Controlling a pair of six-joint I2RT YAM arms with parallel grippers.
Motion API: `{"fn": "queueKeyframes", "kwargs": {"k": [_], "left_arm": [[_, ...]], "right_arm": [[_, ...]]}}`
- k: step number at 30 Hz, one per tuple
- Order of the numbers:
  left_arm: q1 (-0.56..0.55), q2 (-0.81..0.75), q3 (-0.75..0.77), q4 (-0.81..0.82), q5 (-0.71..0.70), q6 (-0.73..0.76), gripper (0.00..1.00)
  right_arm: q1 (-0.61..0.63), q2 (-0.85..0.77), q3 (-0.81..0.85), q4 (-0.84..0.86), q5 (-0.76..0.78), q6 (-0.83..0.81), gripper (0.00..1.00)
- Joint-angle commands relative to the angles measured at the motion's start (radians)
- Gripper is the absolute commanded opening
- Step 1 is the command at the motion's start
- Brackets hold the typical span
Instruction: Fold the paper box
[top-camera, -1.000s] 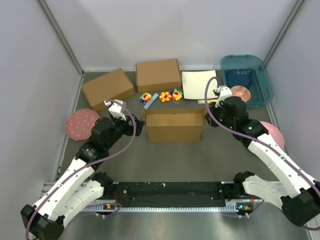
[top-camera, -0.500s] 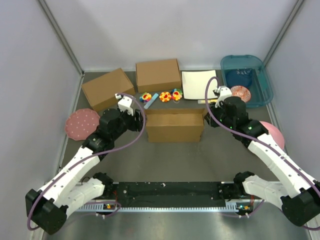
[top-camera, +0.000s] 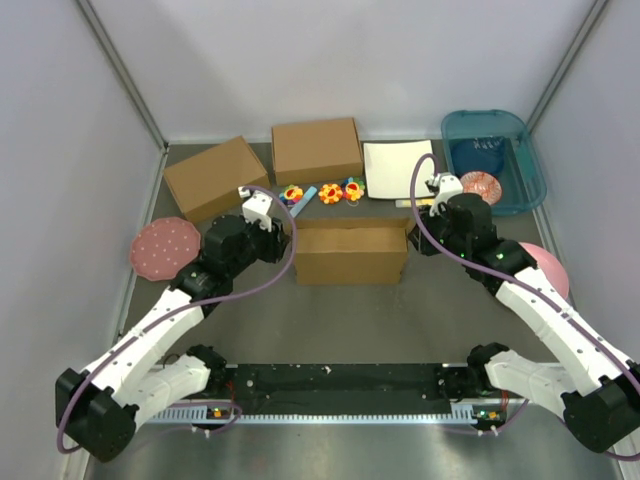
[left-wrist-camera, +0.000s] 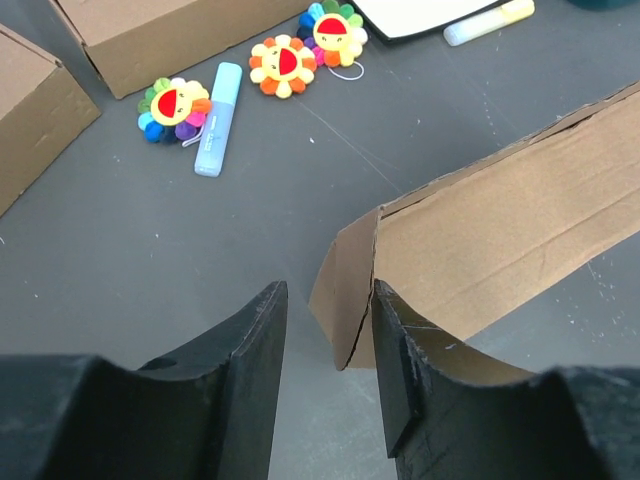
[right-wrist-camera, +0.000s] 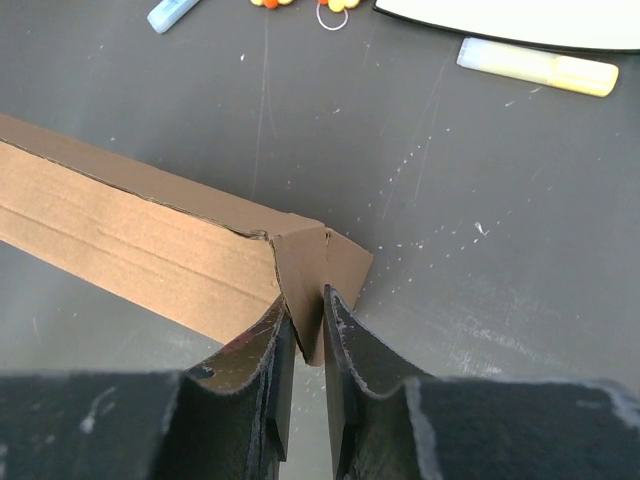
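Note:
The paper box (top-camera: 350, 255), a brown cardboard mailer, stands at the table's middle with its long wall upright. My left gripper (top-camera: 283, 243) is at the box's left end. In the left wrist view it (left-wrist-camera: 327, 300) is open, and the box's (left-wrist-camera: 500, 230) end flap stands between the fingers, close to the right finger. My right gripper (top-camera: 415, 232) is at the box's right end. In the right wrist view it (right-wrist-camera: 305, 310) is shut on the corner flap of the box (right-wrist-camera: 150, 250).
Two ready-made brown boxes (top-camera: 216, 178) (top-camera: 316, 150) stand at the back, beside a white sheet (top-camera: 398, 170) and a teal bin (top-camera: 495, 160). Flower toys (top-camera: 330, 192) and a blue marker (top-camera: 302, 200) lie behind the paper box. Pink plates (top-camera: 163, 247) (top-camera: 548, 262) lie at either side.
My left arm has moved forward and to the right, bringing its open gripper up to the box's left end flap. The right arm and the box have not moved.

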Motion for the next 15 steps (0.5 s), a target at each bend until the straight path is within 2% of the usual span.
{"fn": "queueKeyframes", "kwargs": {"k": [1, 8, 11, 15], "left_arm": [[0.004, 0.015, 0.045, 0.036, 0.0, 0.023, 0.43], [0.004, -0.001, 0.024, 0.067, -0.009, -0.005, 0.28], [0.004, 0.0, 0.029, 0.07, 0.005, -0.016, 0.27], [0.004, 0.002, 0.033, 0.068, 0.009, -0.019, 0.31]], "right_arm": [[0.012, -0.006, 0.041, 0.004, -0.009, 0.013, 0.17], [0.014, -0.019, 0.057, -0.012, -0.01, 0.013, 0.16], [0.014, -0.02, 0.071, -0.024, -0.009, 0.019, 0.18], [0.014, -0.026, 0.081, -0.036, 0.0, 0.021, 0.22]]}}
